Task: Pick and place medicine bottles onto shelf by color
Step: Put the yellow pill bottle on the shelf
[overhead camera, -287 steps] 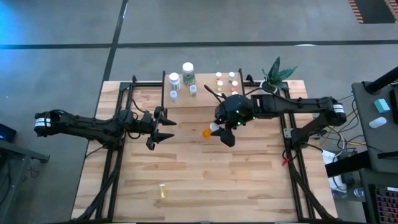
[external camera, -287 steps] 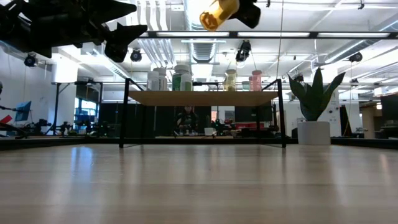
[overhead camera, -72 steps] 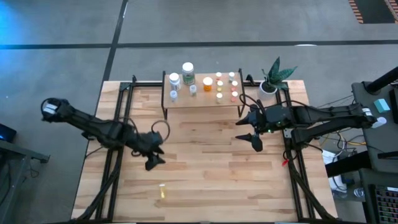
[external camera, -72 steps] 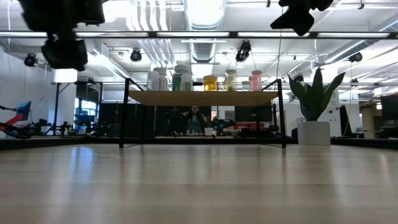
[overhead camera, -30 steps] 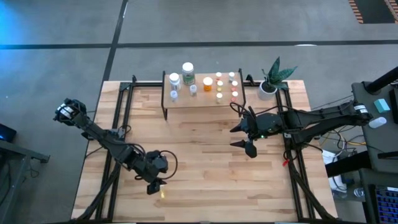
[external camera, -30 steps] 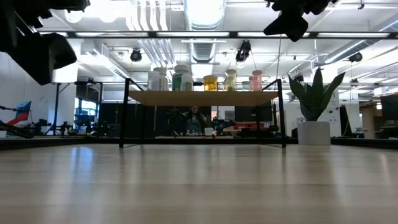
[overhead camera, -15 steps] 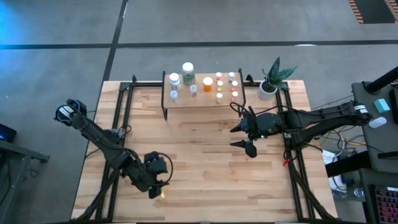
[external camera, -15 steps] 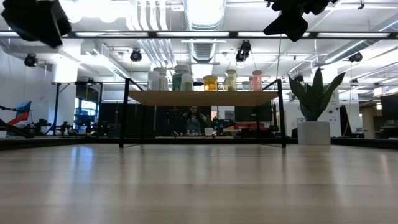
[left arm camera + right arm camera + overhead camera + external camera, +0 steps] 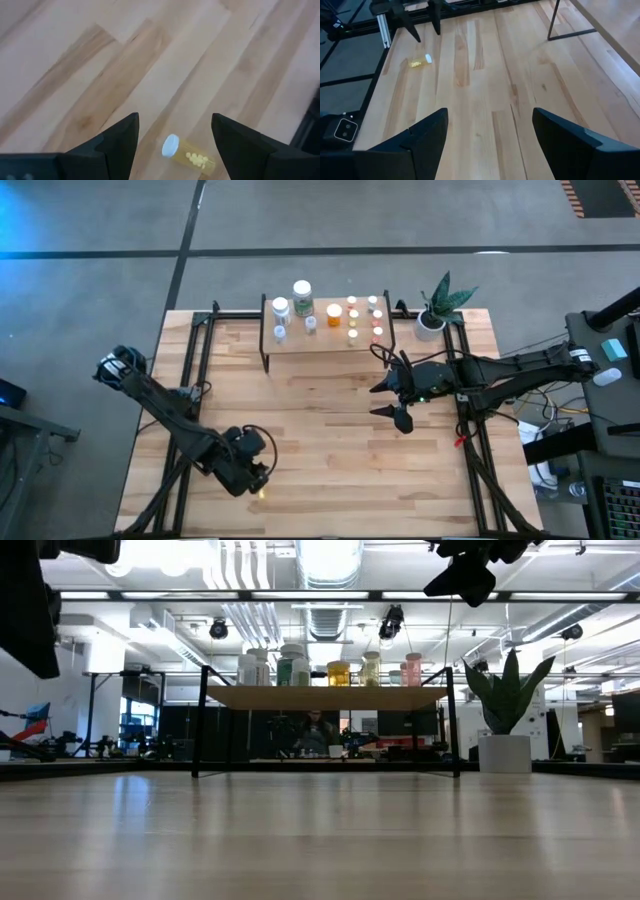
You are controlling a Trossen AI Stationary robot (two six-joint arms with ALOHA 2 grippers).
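Yellow white-capped pill bottle (image 9: 188, 154) lies on its side on the wooden table (image 9: 330, 430); left gripper (image 9: 172, 131) hovers wide open above, empty, framing it for pickup; right gripper (image 9: 490, 122) waits open, empty

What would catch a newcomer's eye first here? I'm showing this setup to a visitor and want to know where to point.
Probably the lone yellow bottle lying on its side near the table's front edge, with the open left gripper poised over it. Next, the shelf at the table's back, lined with small bottles, a potted plant beside it. The right gripper waits open, in front of the shelf.
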